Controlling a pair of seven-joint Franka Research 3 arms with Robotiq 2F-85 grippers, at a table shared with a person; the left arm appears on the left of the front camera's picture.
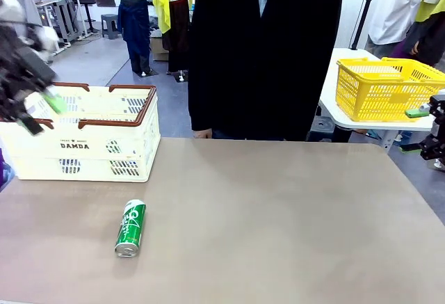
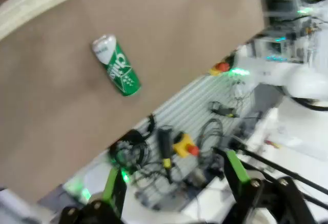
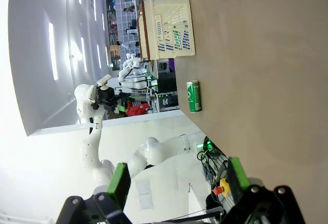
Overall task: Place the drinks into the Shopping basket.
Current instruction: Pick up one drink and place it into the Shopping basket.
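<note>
The left gripper (image 1: pixel 38 109) hung blurred at the near corner of the Shopping basket (image 1: pixel 83 144), above its rim, with its jaws spread wide and nothing between them. In the left wrist view the same gripper (image 2: pixel 177 183) showed both green pads (image 2: pixel 236 165) well apart, pointing past the table (image 2: pixel 179 39) edge toward a tangle of cables (image 2: pixel 169 147) below. The green can (image 1: pixel 131 228) lay on its side on the table, below and in front of the left gripper, well apart from it and near the basket's front wall; in the left wrist view the green can (image 2: pixel 117 66) sat up and to the left of the fingers. The right gripper (image 1: pixel 425 130) hovered off the table's right edge, far from the can, just beside a yellow mesh basket (image 1: pixel 386 88). Its wrist view showed the right gripper (image 3: pixel 177 180) wide open and empty, the green can (image 3: pixel 193 96) and the cream basket (image 3: pixel 169 28) far ahead of it. A person in a dark coat (image 1: pixel 264 53) stood at the far side
</note>
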